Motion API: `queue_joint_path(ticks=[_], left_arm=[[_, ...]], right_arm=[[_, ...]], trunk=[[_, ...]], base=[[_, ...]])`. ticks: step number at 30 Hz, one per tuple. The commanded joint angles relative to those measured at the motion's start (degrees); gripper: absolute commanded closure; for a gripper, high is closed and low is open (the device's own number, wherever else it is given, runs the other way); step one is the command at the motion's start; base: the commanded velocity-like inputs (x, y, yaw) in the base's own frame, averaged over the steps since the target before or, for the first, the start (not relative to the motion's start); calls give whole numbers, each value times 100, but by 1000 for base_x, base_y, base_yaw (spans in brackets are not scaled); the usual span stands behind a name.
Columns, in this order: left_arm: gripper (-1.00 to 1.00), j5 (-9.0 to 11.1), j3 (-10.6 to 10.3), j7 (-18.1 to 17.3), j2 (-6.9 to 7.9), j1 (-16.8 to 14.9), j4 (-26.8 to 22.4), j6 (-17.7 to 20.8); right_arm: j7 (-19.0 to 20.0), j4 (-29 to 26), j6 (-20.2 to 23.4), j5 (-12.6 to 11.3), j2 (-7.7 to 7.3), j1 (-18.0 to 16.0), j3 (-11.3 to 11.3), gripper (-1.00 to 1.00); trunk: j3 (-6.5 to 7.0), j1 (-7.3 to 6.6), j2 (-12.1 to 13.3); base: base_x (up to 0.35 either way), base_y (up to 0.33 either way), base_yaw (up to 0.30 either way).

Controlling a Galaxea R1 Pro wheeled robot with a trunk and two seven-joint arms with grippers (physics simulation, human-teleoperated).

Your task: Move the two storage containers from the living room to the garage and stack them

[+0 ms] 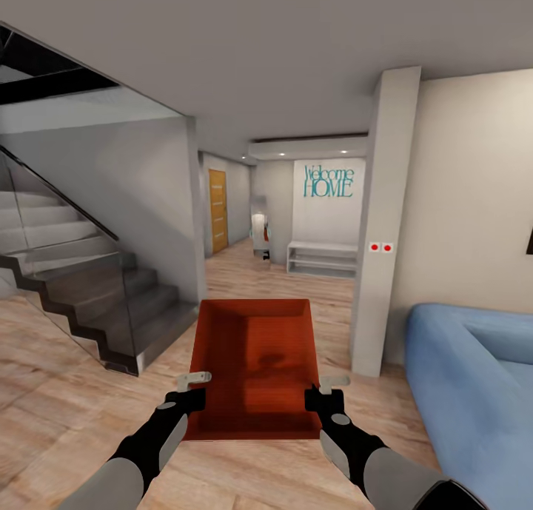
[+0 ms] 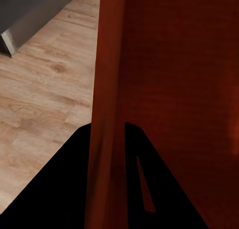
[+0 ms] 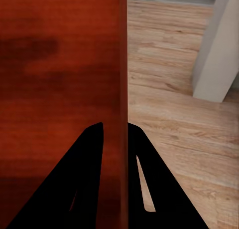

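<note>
Currently we carry one storage container in the lower centre of the head view, held level above the light wood floor. Its long axis runs straight ahead, away from us, toward the hallway with the orange door in the middle distance. The left gripper is closed on the container's left wall near the close end; the left wrist view shows one finger on each face of that thin wall. The right gripper clamps the right wall likewise. Both arms are equally near, one per long side. We judge this a transit stage: the garage is not in sight. The staircase at left and the blue sofa at right bound the path ahead.
</note>
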Motion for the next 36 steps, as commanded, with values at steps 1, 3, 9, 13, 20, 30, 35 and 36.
queue_joint_path(ticks=[1, 3, 9, 13, 20, 30, 35, 36], left_arm=[[100, -23, 56, 78, 111, -4, -31, 34], [100, -23, 56, 78, 111, -4, -31, 34], [100, -19, 56, 78, 104, -4, -31, 34], [100, -19, 56, 78, 104, -4, -31, 34], [100, -19, 55, 78, 104, -4, -31, 34], [100, -23, 50, 78, 99, -4, -31, 34], [100, -27, 49, 78, 102, -4, -40, 34], [100, -27, 49, 78, 102, -4, -40, 34]], right_arm=[[0, 480, -24, -88, -153, -1, -66, 100], [2, 480, -24, -88, -153, -1, -66, 100], [-1, 480, -41, -88, -147, -1, -66, 100], [-5, 480, -94, -91, -145, -1, -65, 100], [-5, 480, -112, -97, -144, -1, -66, 100], [-4, 480, -119, -97, -144, -1, -66, 100], [2, 480, -113, -89, -147, -1, -66, 100], [3, 480, -113, -89, -147, -1, -66, 100]], trunk=[[-1, 5, -2], [-1, 5, -2], [-1, 5, -2], [-1, 5, -2], [-26, 5, -2], [-88, 5, -2], [-90, 5, -2], [-90, 5, -2]], base=[[321, 0, 0], [322, 0, 0], [322, 0, 0], [321, 0, 0], [322, 0, 0], [322, 0, 0], [322, 0, 0], [322, 0, 0]])
